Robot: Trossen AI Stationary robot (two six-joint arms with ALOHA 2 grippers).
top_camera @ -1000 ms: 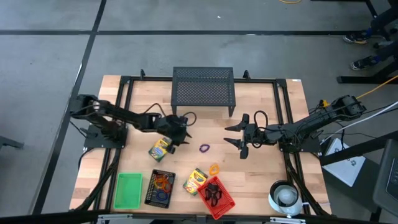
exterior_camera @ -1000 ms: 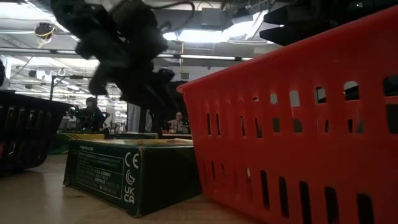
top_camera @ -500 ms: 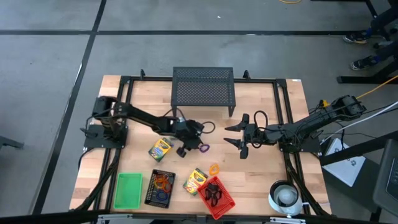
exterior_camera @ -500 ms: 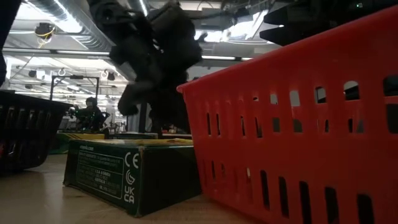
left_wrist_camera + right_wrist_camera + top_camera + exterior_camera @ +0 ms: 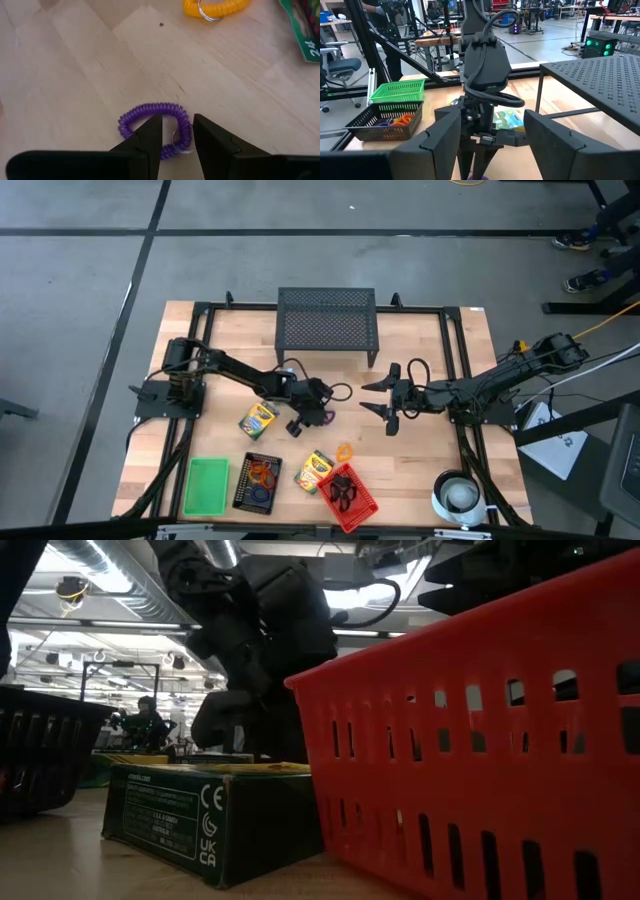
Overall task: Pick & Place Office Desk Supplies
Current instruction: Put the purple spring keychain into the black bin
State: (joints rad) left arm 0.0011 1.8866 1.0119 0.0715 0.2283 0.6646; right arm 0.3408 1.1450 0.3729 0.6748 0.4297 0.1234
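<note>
A purple coil ring (image 5: 150, 112) lies flat on the wooden table near its middle. My left gripper (image 5: 177, 125) (image 5: 322, 416) slants down over it, open. One finger stands inside the ring's loop and the other outside, with the ring's coil and small metal loop (image 5: 182, 137) between them. A yellow ring (image 5: 215, 7) (image 5: 344, 451) lies farther toward the near edge. My right gripper (image 5: 385, 400) (image 5: 490, 145) hangs open and level right of centre, facing the left arm, with nothing between its fingers. Two yellow-and-green boxes (image 5: 258, 420) (image 5: 314, 471) lie flat on the table. My left gripper has its fingers on either side of the purple ring's coil (image 5: 184, 131), coming from above at a slant from the table's left. The ring lies flat on the table. Whether the fingers touch the coil, I cannot tell.
A black mesh stand (image 5: 327, 323) stands at the far edge. Along the near edge sit a green basket (image 5: 207, 485), a black basket (image 5: 258, 482) with rings, a red basket (image 5: 348, 495) with black clips, and a white roll (image 5: 460, 495). The red basket fills the low view's right side.
My left gripper has swung toward the table's right, from beside the left box to over the purple ring, sinking and rolling as it went. The ring and the boxes have stayed where they were.
</note>
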